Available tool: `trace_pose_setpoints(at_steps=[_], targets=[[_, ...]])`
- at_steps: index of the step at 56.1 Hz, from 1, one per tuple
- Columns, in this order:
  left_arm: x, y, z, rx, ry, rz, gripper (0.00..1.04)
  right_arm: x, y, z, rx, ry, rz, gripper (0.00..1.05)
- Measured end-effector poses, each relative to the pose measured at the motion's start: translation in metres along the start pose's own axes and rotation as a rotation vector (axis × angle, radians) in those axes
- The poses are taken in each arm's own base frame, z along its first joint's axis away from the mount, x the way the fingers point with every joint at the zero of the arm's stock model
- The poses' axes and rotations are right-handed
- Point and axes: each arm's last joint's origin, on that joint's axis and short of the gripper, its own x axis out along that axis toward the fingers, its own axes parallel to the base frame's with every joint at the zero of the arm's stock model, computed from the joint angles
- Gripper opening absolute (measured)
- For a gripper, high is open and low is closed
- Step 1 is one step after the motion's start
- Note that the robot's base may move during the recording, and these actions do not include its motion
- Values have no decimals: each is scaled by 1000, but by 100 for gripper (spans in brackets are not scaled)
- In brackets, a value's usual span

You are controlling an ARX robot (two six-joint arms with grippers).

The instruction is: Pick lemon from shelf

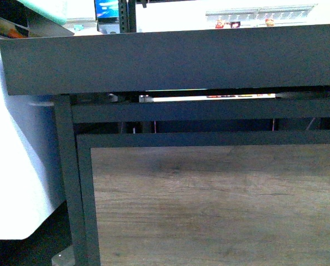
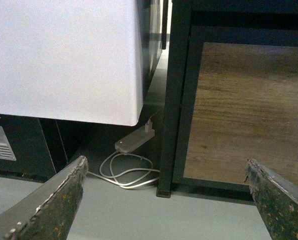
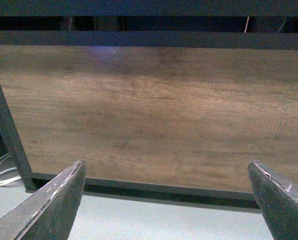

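Shelf seen from low down: black tray rim above the wood-grain panel. Left gripper and right gripper both gape wide and empty, facing the panel. The lemon shows in no view, so its place relative to either gripper cannot be told.

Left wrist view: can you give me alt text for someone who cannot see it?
The left gripper has its jaws wide open and empty, facing the foot of the black shelf and its wood-grain panel. Beside the shelf, a power strip and a coiled white cable sit on the grey floor by a white cabinet. No lemon shows.
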Motion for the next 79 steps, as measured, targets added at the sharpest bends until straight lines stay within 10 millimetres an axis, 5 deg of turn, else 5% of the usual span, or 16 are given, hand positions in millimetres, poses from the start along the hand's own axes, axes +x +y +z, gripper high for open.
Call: trace_pose_setpoints(at_steps=[79], targets=[[0,0,0,0,0,0,97,0,0,0,0,0,-3,97]])
